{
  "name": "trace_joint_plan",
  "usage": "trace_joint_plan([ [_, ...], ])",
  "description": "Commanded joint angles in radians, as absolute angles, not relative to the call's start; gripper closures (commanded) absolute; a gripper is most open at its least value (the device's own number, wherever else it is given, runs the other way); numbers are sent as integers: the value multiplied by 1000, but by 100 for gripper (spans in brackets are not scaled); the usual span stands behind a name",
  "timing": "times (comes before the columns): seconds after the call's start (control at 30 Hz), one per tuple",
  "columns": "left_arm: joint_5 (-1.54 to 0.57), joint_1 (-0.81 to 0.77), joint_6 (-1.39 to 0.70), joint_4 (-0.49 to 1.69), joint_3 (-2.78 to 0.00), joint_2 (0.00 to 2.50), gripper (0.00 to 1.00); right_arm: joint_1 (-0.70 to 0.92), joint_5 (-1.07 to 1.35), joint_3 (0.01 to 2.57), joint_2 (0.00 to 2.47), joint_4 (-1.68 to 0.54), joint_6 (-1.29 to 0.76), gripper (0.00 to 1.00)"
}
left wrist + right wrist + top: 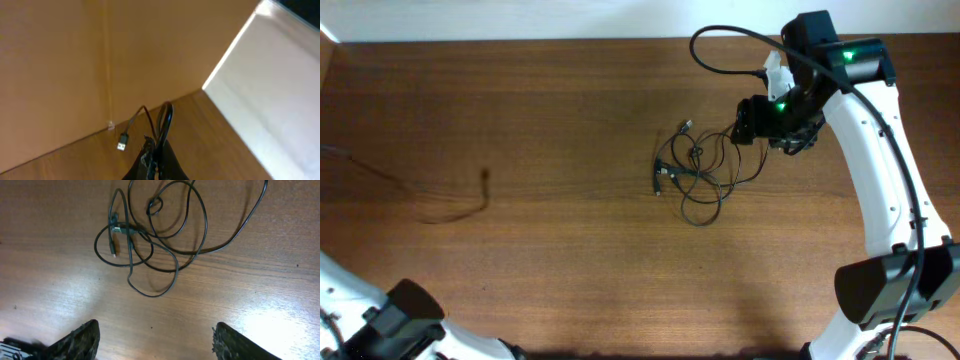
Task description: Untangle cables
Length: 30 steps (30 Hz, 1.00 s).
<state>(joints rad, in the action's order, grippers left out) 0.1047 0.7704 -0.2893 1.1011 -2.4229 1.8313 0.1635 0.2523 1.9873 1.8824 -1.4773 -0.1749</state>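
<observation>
The cables (692, 172) lie as loose black loops with small plug ends in the middle of the wooden table. They also show in the right wrist view (150, 235), knotted round a plug at the left. My right gripper (742, 131) hovers just right of the loops; its fingers (157, 342) are wide open and empty, short of the cords. My left gripper (157, 156) is shut on a thin black cable (165, 117) that loops up from between the fingers, with a USB plug end (122, 145) hanging beside it.
The left arm (395, 318) sits at the table's bottom left corner. A faint dark cord-like streak (460, 205) shows on the left part of the table. A brown wall and a white surface (280, 90) fill the left wrist view.
</observation>
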Motion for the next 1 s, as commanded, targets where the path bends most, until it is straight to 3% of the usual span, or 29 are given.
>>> trace_joint_plan([
  [0.0, 42, 834, -266, 976, -2453, 1798, 100, 165, 258, 1986, 1875, -1478, -164, 26],
  [0.17, 132, 834, -188, 931, -2525, 1747, 100, 165, 258, 1986, 1875, -1478, -165, 26],
  [0.27, 132, 834, -201, 1107, -2506, 1755, 100, 165, 258, 1986, 1875, -1478, -164, 26],
  [0.33, 159, 835, -372, 1343, -2426, 1782, 100, 165, 258, 1986, 1875, -1478, -164, 26],
  [0.4, 202, 834, -480, 1415, -2253, 1802, 100, 165, 258, 1986, 1875, -1478, -163, 26],
  [0.53, 197, 834, -486, 1175, -1848, 1803, 100, 165, 258, 1986, 1875, -1485, -138, 25],
  [0.63, 188, 836, -503, 877, -1552, 1805, 100, 165, 258, 1986, 1875, -1488, -138, 26],
  [0.8, 158, 871, -550, 736, -1441, 1818, 88, 174, 258, 1986, 1875, -1488, -138, 26],
  [0.83, 158, 877, -550, 737, -1441, 1819, 80, 179, 258, 1986, 1875, -1488, -138, 25],
  [0.87, 157, 886, -550, 736, -1441, 1819, 50, 184, 258, 1986, 1875, -1486, -138, 25],
  [0.9, 155, 891, -550, 737, -1441, 1819, 1, 185, 258, 1986, 1875, -1486, -138, 25],
  [0.97, 123, 891, -550, 727, -1442, 1818, 1, 185, 258, 1986, 1875, -1486, -138, 25],
])
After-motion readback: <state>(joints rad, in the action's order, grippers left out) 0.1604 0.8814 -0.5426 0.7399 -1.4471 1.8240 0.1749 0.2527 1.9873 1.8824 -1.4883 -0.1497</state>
